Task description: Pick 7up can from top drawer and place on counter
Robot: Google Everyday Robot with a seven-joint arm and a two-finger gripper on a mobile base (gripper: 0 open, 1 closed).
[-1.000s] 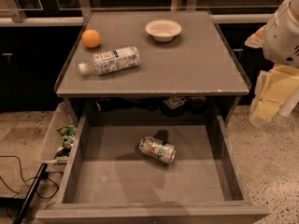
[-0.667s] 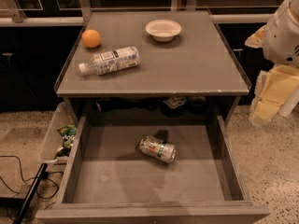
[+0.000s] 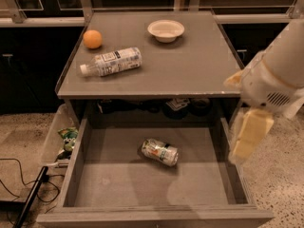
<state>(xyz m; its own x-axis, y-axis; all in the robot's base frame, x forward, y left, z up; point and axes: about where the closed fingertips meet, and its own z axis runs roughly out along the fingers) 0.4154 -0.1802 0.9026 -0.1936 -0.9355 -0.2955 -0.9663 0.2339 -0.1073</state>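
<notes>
The 7up can [image 3: 160,152] lies on its side on the floor of the open top drawer [image 3: 118,186], near its middle. The counter [image 3: 185,70] is the grey top just above the drawer. My gripper [image 3: 248,137] hangs pale yellow from the white arm [image 3: 278,75] at the right, above the drawer's right wall. It is to the right of the can and higher, not touching it. It holds nothing that I can see.
On the counter lie a clear plastic bottle [image 3: 111,61], an orange [image 3: 92,39] and a white bowl [image 3: 166,30]. A clear bin [image 3: 53,139] holding a green snack bag [image 3: 69,139] stands left of the drawer. Black cables [image 3: 21,184] run across the floor at left.
The arm and gripper have moved left, from beside the cabinet to over the drawer's right wall. The can and the counter objects have not moved.
</notes>
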